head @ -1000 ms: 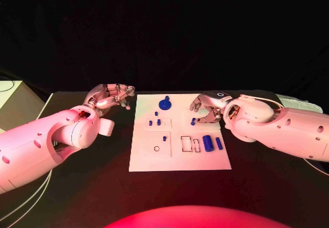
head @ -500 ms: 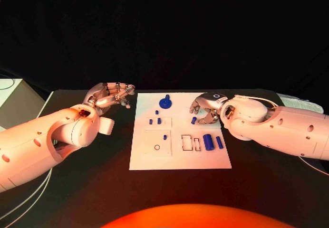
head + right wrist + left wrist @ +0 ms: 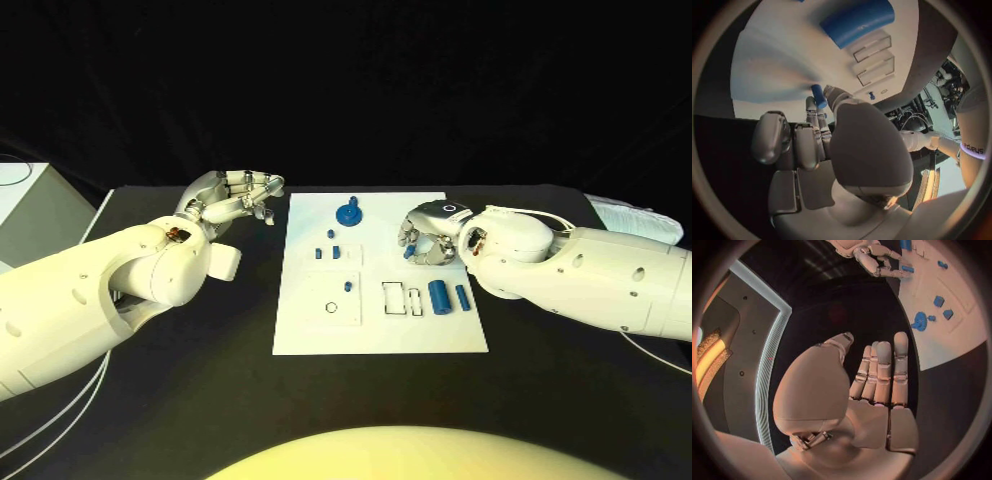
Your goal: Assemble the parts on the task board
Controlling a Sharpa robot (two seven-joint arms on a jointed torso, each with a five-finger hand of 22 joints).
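The white task board [image 3: 378, 330] lies mid-table. On it are a blue round knob [image 3: 348, 213], three small blue pegs [image 3: 330, 236] near it, one peg [image 3: 348, 290] standing in a square plate, and two blue cylinders [image 3: 437, 297] by empty slots [image 3: 392, 300]. My right hand [image 3: 430, 240] hovers over the board's right side and pinches a small blue peg [image 3: 819, 96] between thumb and a fingertip. My left hand [image 3: 231, 203] hovers off the board's far left corner, fingers [image 3: 882, 370] straight and holding nothing.
A white box [image 3: 29, 200] stands at the table's left edge and pale cloth [image 3: 635, 215] at the right edge. The black table [image 3: 188, 400] stretches in front of the board.
My right hand has shifted slightly leftward over the board, still pinching the peg. The left hand has stayed put.
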